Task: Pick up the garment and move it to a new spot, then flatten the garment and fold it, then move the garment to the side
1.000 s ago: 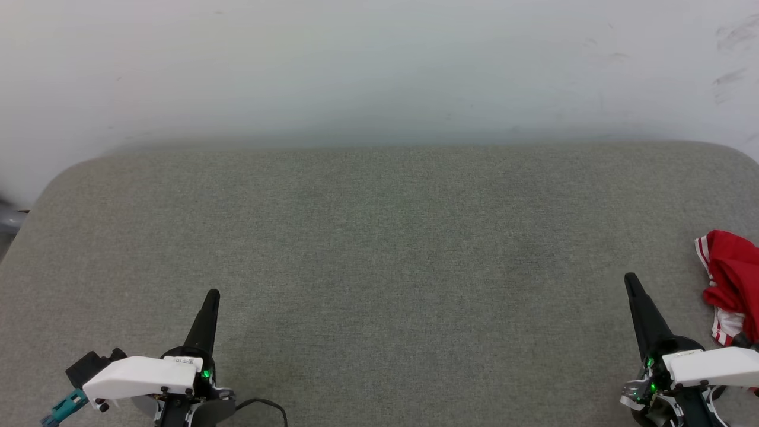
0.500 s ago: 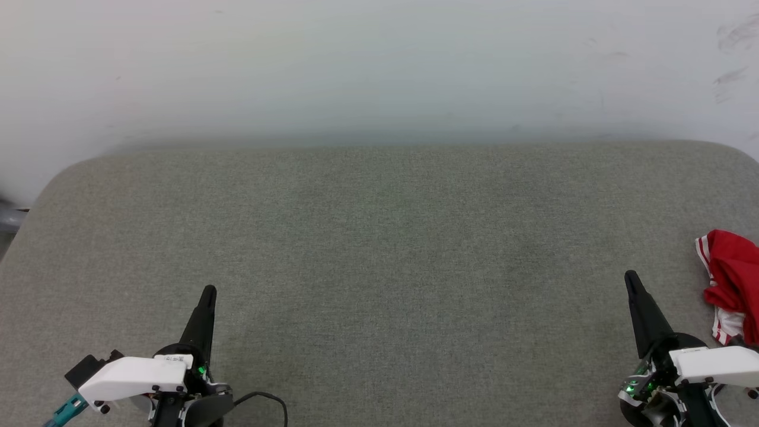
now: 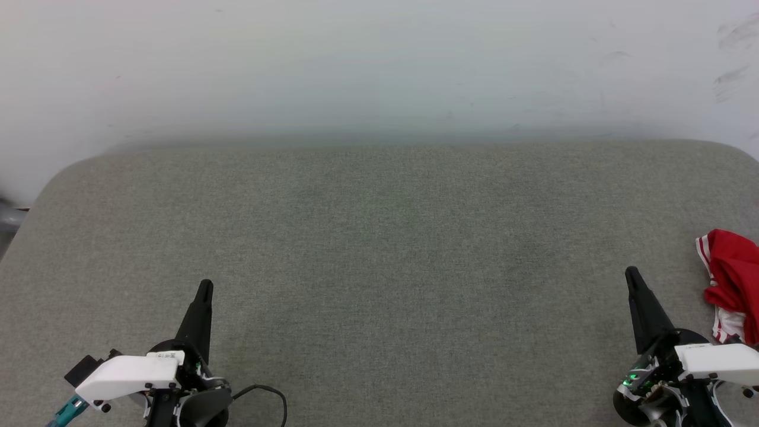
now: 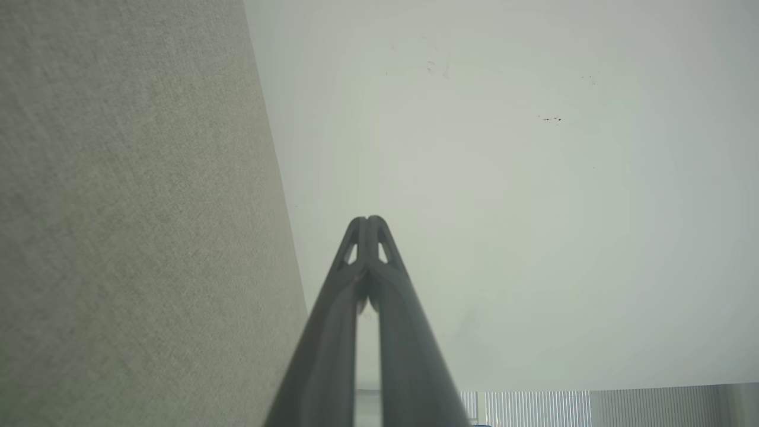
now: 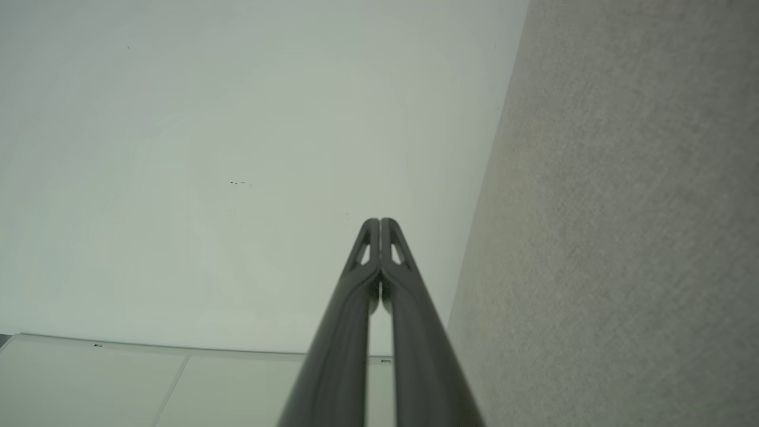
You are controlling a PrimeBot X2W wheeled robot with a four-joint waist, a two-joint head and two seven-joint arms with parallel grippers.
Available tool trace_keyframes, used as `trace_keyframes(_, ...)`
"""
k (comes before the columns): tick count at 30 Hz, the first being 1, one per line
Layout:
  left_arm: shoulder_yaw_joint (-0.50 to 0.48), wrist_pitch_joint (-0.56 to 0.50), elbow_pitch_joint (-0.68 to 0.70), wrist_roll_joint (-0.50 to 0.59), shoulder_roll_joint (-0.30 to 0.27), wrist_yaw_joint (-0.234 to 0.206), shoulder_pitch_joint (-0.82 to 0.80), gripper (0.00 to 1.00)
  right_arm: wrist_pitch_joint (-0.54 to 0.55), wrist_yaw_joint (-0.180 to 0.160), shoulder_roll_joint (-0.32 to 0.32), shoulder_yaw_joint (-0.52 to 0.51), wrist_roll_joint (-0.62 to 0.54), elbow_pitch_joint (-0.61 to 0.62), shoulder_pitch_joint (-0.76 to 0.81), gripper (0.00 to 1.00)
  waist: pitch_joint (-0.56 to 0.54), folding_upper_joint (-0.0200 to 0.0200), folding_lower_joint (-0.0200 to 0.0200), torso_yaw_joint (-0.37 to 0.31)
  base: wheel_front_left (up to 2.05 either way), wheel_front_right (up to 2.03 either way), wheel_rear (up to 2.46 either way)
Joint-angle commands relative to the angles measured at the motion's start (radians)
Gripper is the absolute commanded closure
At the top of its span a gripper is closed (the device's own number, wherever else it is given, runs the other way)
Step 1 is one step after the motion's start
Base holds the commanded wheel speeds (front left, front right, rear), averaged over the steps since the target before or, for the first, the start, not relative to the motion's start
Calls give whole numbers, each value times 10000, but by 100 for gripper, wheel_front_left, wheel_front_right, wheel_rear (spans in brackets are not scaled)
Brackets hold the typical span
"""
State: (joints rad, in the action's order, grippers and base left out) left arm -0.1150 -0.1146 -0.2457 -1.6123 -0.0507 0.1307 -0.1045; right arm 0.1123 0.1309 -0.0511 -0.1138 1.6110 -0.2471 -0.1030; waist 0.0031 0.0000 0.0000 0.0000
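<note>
The garment (image 3: 734, 279) is a crumpled red heap with red-and-white striped trim, lying at the right edge of the head view and partly cut off by it. My right gripper (image 3: 630, 274) stands just left of it, apart from the cloth, fingers pressed together and empty. Its wrist view confirms this: the right gripper (image 5: 379, 222) is shut with its tips touching. My left gripper (image 3: 205, 286) is at the lower left, far from the garment, also shut and empty; in its own view the left gripper (image 4: 367, 219) has its tips together.
A wide grey fabric surface (image 3: 379, 249) with rounded corners spreads before me. A pale wall (image 3: 379, 65) rises right behind its far edge. A black cable (image 3: 270, 394) curls beside the left wrist.
Both grippers have shifted slightly: the left has drifted a little to the left and up the view, the right a little up. The garment has not moved.
</note>
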Motion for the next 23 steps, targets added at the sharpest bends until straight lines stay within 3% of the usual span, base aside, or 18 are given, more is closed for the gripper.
trace_keyframes(1, -37, -34, -6, -1, 28, 27, -87, 100, 28, -3, 16, -3, 34, -10, -124, 100, 0, 0, 0, 0, 0, 0, 0)
trace_keyframes(23, -40, -36, -4, 1, 28, 25, -83, 100, 27, -3, 16, -1, 35, -10, -124, 100, 0, 0, 0, 0, 0, 0, 0)
